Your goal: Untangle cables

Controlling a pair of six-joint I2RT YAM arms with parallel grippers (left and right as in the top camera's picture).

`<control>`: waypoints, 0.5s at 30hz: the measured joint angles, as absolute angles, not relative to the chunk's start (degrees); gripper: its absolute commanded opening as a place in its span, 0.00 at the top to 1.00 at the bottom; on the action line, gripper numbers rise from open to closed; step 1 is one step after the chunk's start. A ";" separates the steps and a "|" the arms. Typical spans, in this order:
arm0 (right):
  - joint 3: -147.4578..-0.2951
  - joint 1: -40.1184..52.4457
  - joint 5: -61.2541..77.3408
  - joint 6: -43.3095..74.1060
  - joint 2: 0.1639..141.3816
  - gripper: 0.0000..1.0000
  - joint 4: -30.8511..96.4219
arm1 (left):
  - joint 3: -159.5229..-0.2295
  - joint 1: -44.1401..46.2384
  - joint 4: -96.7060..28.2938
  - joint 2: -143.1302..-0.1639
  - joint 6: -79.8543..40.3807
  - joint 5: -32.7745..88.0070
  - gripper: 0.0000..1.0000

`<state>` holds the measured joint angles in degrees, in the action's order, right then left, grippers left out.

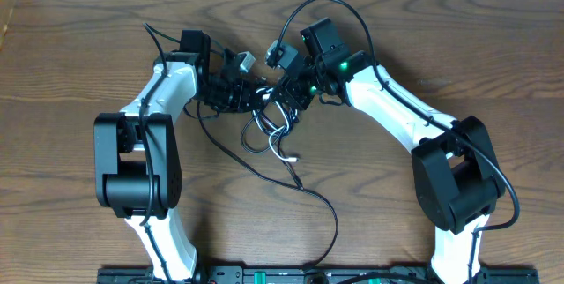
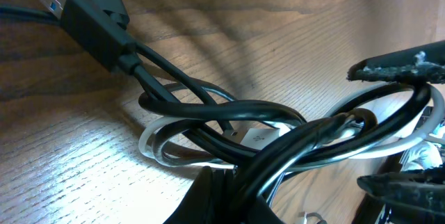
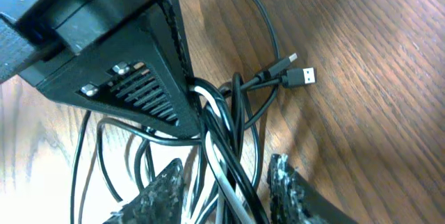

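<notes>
the tangled cables point(image 1: 275, 125), black ones and a white one, are held up above the wooden table point(image 1: 441, 37) right at the left gripper point(image 3: 182, 113), which is pressed together on several strands. the right gripper point(image 3: 226, 168), just beside the left gripper, stands spread around the same bundle. two usb plugs point(image 3: 295, 78) are near the left gripper.

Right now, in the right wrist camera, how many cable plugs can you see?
2. A wide USB plug sticks out in the air right of the tangle; a slimmer plug sits just above it. More may be hidden in the tangle.
</notes>
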<state>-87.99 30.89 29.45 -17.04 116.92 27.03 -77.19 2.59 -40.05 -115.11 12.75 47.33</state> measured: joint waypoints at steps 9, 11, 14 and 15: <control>-87.39 30.89 29.34 -18.90 116.92 0.71 26.33 | -77.19 2.59 -40.05 -115.11 12.93 47.33 0.92; -87.24 30.92 28.80 -19.35 116.92 0.71 26.06 | -77.19 2.59 -40.05 -115.11 12.93 47.33 0.92; -86.67 31.00 28.03 -19.88 116.92 0.73 25.54 | -77.19 2.61 -40.05 -115.11 12.95 47.33 0.93; -86.41 31.05 27.79 -19.97 116.92 0.73 25.41 | -77.19 2.63 -40.05 -115.11 12.95 47.35 0.92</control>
<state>-86.41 31.05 27.79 -19.97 116.92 25.41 -77.19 2.63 -40.05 -115.11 12.95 47.35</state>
